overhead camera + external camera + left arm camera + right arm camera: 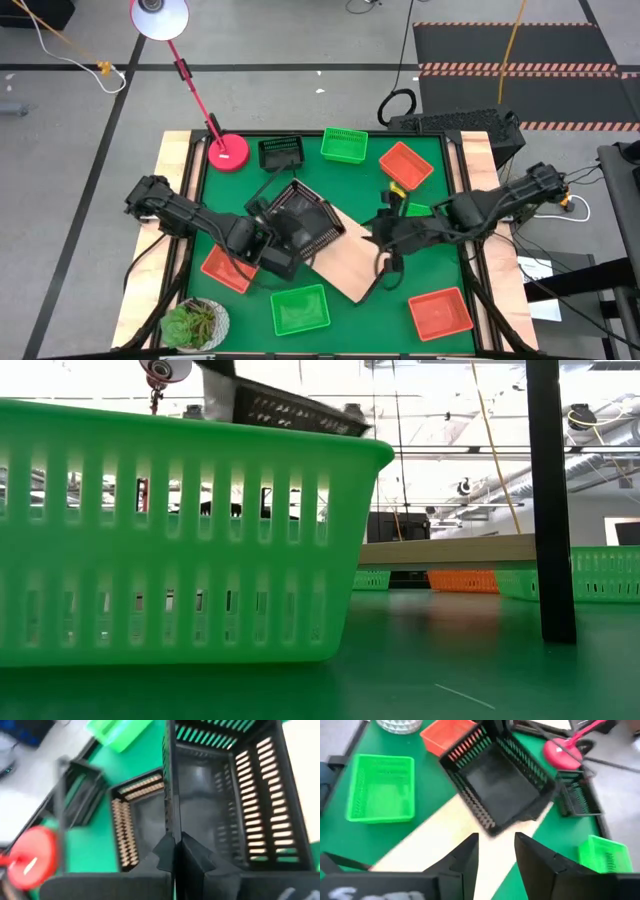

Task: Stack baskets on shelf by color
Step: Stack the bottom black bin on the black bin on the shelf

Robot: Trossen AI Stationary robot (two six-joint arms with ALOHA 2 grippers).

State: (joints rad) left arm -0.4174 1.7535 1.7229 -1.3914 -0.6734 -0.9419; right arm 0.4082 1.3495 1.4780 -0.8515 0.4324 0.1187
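Glossy plastic baskets (300, 308); matt light-wood shelf (345, 265).

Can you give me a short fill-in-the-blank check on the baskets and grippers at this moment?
1. The left gripper is shut on the wall of a ____ basket.
2. That basket sits above the light-wood ____.
3. The right gripper stands ____, holding nothing.
4. The basket at the table's near edge, beside the plant, is ____.

Missing words: black; shelf; open; green
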